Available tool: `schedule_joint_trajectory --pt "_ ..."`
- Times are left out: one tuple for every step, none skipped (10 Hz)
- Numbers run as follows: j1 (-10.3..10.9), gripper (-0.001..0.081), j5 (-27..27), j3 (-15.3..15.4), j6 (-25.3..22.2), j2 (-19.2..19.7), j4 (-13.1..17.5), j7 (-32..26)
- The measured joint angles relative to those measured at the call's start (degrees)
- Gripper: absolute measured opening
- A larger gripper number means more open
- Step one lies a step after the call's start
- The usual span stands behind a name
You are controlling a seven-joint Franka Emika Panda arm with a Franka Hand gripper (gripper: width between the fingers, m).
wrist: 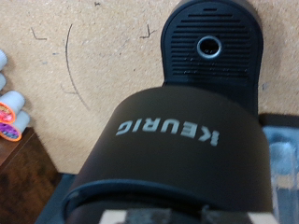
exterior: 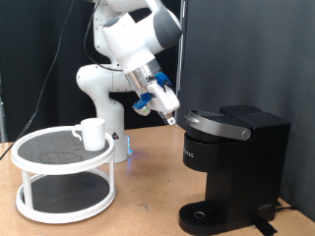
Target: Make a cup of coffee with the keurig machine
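Note:
The keurig machine (exterior: 234, 162) stands on the table at the exterior view's right, black and boxy, with its rounded lid (exterior: 215, 124) down. My gripper (exterior: 169, 116) hangs just off the lid's front edge, at its left in the exterior view, with nothing seen between the fingers. The wrist view looks steeply down on the machine's curved front with the KEURIG logo (wrist: 173, 131) and on the round drip base (wrist: 207, 47). The cup (exterior: 92, 132), a small white mug, stands on the top shelf of a white two-tier stand (exterior: 64, 187) at the exterior view's left.
The robot's white base (exterior: 98, 93) stands behind the stand. In the wrist view several small pods (wrist: 9, 117) lie beside a brown block (wrist: 23, 182). The table is tan wood (exterior: 148, 197). A black curtain hangs behind.

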Motion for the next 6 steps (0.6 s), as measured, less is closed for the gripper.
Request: schedule_joint_trajectory --pt "0.01 0.0000 2.11 -0.07 -0.30 -0.32 0.29 0.04" --pt "0.09 0.0000 4.15 -0.07 -0.75 -0.45 1.10 0.46" --pt "0.26 0.0000 5.40 0.07 -1.09 -0.47 2.09 1.39" --pt "0.37 0.0000 5.58 0.53 -1.18 -0.47 2.93 2.71" --pt "0.49 0.0000 5.58 1.15 -1.18 -0.47 3.54 3.86" --pt "0.53 0.0000 5.35 1.77 -1.18 -0.47 3.88 4.62"
